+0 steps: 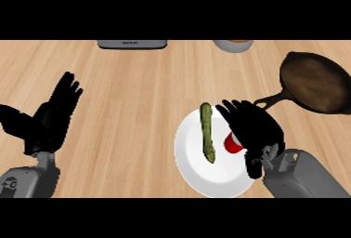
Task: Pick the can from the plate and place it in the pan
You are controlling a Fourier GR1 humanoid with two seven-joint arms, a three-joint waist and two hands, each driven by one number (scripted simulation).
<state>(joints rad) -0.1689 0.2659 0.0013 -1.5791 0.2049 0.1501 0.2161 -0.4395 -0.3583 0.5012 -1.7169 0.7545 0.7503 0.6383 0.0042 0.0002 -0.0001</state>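
Observation:
A white plate [195,160] lies at the lower middle right of the counter. On it a red can [231,144] shows only as a small red patch, mostly hidden under my right hand [252,128]. That hand lies over the plate's right side with fingers stretched forward and only slightly bent, over the can rather than curled round it. A green asparagus spear [207,132] lies lengthwise on the plate, left of the can. The dark pan [316,82] sits at the upper right, its handle [270,99] pointing toward the plate. My left hand [51,116] rests open at the left, fingers up.
A grey appliance [132,44] stands at the counter's far edge, top middle. A bowl [233,45] shows partly at the top, right of it. Bare wood lies between the plate and my left hand.

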